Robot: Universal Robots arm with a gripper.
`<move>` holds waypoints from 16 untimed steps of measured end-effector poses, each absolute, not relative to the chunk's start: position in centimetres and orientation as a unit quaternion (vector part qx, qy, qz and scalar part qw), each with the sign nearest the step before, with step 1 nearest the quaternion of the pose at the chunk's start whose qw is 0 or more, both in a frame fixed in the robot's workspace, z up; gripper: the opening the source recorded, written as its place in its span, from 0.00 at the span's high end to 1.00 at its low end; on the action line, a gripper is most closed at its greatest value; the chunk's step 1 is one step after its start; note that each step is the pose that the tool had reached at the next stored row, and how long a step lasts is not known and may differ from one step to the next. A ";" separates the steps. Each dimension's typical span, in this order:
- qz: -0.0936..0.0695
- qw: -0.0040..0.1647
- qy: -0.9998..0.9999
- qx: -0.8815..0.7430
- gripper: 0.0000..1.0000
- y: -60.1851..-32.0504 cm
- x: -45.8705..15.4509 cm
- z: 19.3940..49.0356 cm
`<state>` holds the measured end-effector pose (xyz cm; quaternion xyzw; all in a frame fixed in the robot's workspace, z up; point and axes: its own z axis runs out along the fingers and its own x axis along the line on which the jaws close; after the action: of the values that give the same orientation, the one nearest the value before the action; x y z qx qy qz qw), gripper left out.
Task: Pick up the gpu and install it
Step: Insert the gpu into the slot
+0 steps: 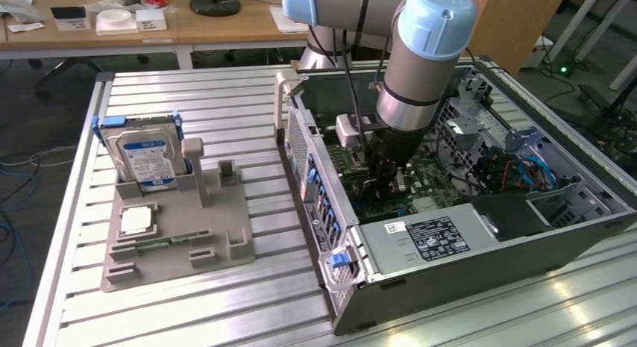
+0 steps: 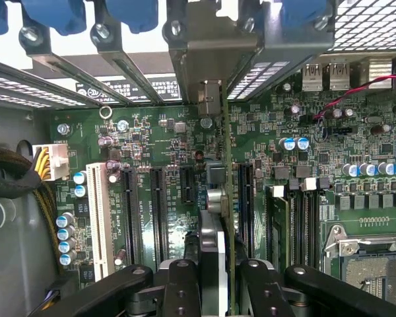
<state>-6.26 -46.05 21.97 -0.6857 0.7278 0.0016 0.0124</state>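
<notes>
The gpu (image 2: pixel 219 218) sat edge-on between the jaws, clamped by the fingers (image 2: pixel 182 290) on both faces, its silver bracket end (image 2: pixel 210 99) up against the case's rear slot opening. The gripper (image 2: pixel 214 290) hung inside the open pc case (image 1: pixel 468 265), directly above the motherboard (image 2: pixel 152 139). You had the card's lower edge running just beside the long black slot (image 2: pixel 244 205) on one side of the jaws, with two more black slots (image 2: pixel 157 211) and the white slot (image 2: pixel 98 224) farther off on the other. Whether the edge was seated, I couldn't tell. My read: you needed to keep the card square to the board, line up the bracket first, and press straight down without twisting. The hard drive (image 1: pixel 148 157) stood in its holder (image 1: pixel 174 242), well apart from the jaws.
</notes>
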 end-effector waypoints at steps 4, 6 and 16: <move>0.002 0.013 0.728 -0.686 0.71 -46.0 -6.3 22.0; 0.001 0.013 0.728 -0.686 0.65 -46.0 -6.3 22.0; -0.001 0.015 0.728 -0.686 0.58 -46.0 -6.3 24.0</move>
<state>-6.27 -46.05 23.95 -0.6857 0.7277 -0.0007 0.0148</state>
